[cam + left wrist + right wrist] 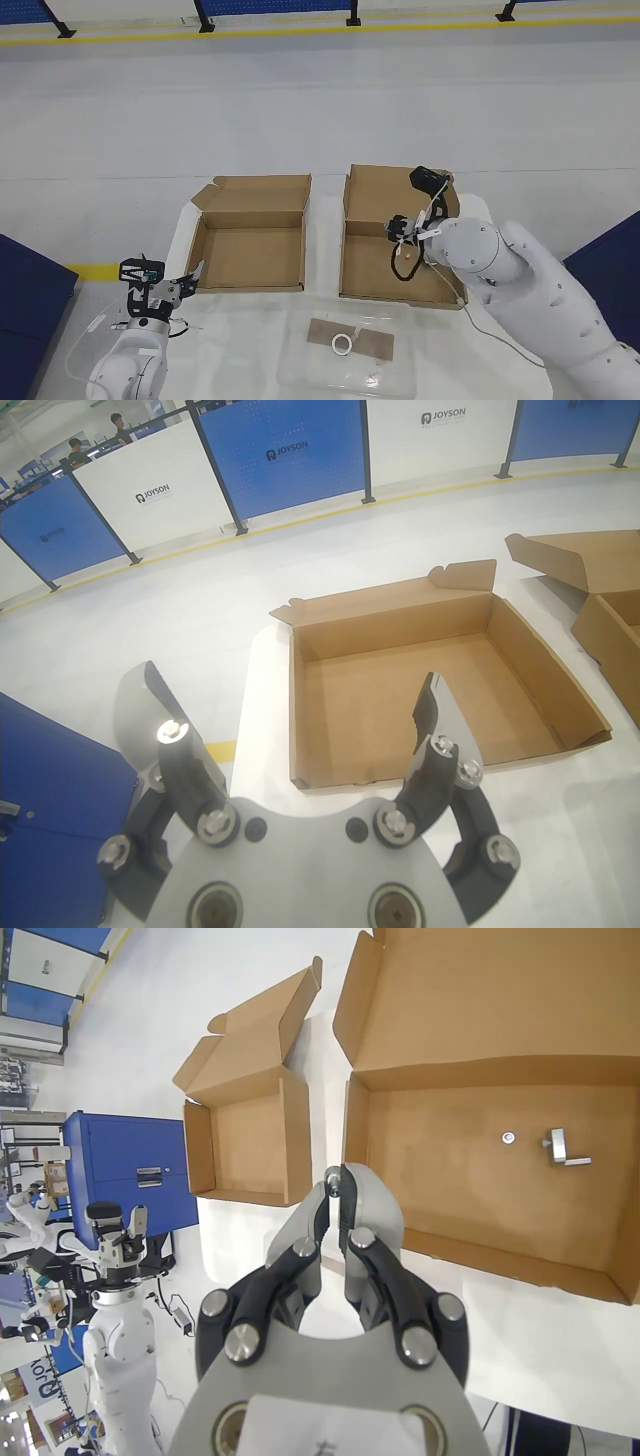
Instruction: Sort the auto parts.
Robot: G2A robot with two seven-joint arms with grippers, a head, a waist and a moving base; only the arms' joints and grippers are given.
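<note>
My right gripper (334, 1180) is shut on a small metal bolt (332, 1175) and hangs above the right cardboard box (500, 1063), close to its wall on the side of the left box. In the top view this gripper (399, 233) is over that box (365, 285). A small washer (508, 1137) and an L-shaped metal bracket (562, 1151) lie on the box's floor. The left cardboard box (390, 607) has nothing in it. My left gripper (292, 680) stands open and holds nothing, by that box's near left corner (180, 284).
A clear plastic tray (395, 375) sits at the table's front middle, holding a white ring (342, 344) on a brown card strip. Both boxes have their lids folded back at the far side. A blue cabinet (130, 1168) stands beyond the table's left edge.
</note>
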